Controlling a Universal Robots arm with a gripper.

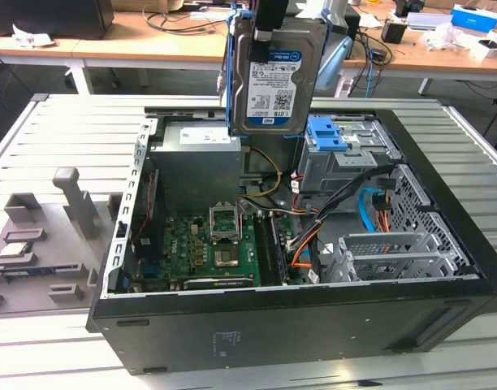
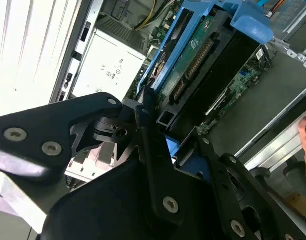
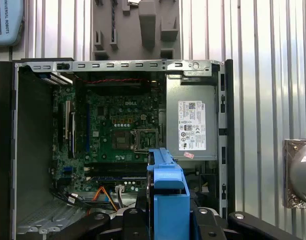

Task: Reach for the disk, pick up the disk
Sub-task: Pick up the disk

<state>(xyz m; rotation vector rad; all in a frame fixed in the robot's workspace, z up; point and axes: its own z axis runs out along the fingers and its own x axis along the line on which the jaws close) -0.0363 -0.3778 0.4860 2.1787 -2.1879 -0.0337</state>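
Observation:
The disk (image 1: pixel 273 81), a silver hard drive with a white-and-blue label and a blue frame along its edges, hangs upright in the air above the open computer case (image 1: pixel 297 325). My gripper (image 1: pixel 269 24) is shut on its top edge. In the second wrist view the black fingers (image 2: pixel 145 125) clamp the disk (image 2: pixel 203 55), whose green circuit board faces the camera. In the first wrist view the disk's blue frame (image 3: pixel 168 195) shows edge-on between the gripper's links, over the case.
Inside the case lie the motherboard (image 1: pixel 208 244), a grey power supply (image 1: pixel 200 158) and a drive cage with a bare blue bracket (image 1: pixel 330 134). A grey foam tray (image 1: pixel 37 244) holding a small silver chip (image 1: pixel 15 250) sits at the exterior view's left. Cluttered desks stand behind.

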